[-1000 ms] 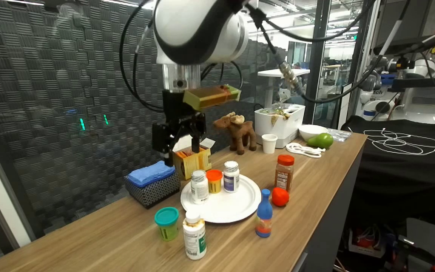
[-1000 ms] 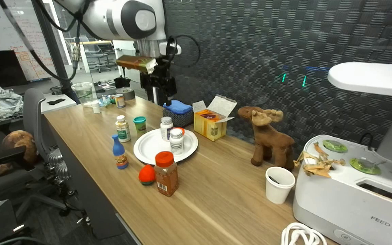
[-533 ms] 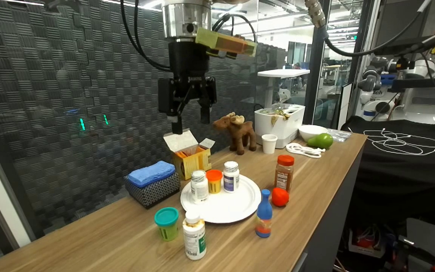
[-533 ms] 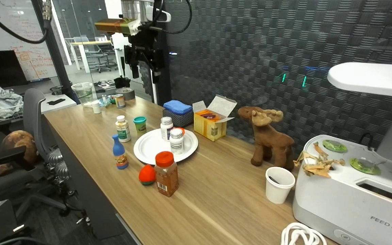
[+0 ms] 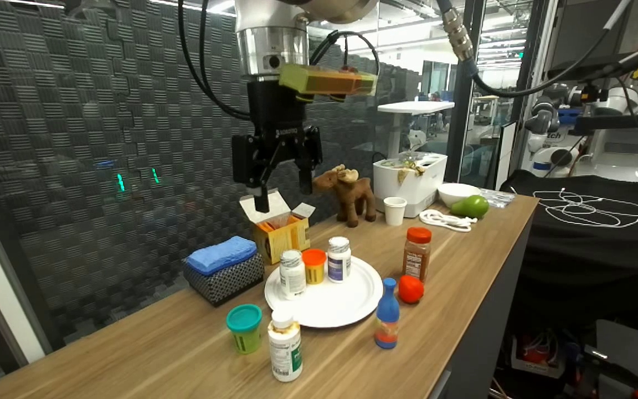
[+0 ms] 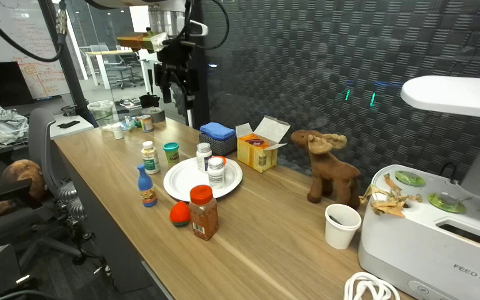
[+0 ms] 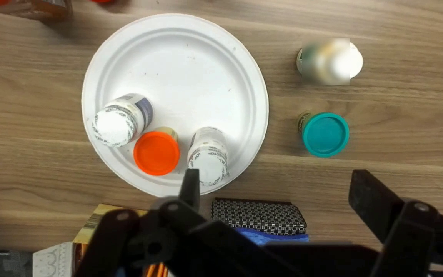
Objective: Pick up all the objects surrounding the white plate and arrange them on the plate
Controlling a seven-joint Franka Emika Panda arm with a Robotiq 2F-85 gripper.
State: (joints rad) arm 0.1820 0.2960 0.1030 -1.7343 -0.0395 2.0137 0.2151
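Observation:
The white plate (image 5: 335,307) holds two white bottles (image 5: 293,277) (image 5: 339,265) and an orange-lidded yellow jar (image 5: 314,269), all upright. On the table around it stand a teal-lidded green jar (image 5: 246,331), a white bottle with a green label (image 5: 284,352), a blue bottle (image 5: 387,316), a red round item (image 5: 411,289) and a red-capped brown jar (image 5: 417,256). My gripper (image 5: 283,197) is open and empty, pointing down high above the plate. In the wrist view its fingers (image 7: 275,175) are wide apart; the teal-lidded jar (image 7: 326,134) lies ahead of them.
A dark woven box with a blue cloth (image 5: 224,263) and an open yellow carton (image 5: 283,239) stand behind the plate by the wall. A brown moose toy (image 6: 329,166), a paper cup (image 6: 342,229) and a white planter (image 6: 423,241) stand farther along.
My gripper has risen from near the carton and straightened to point down, then dropped slightly in the last half second. The bottles, jars and plate have not moved.

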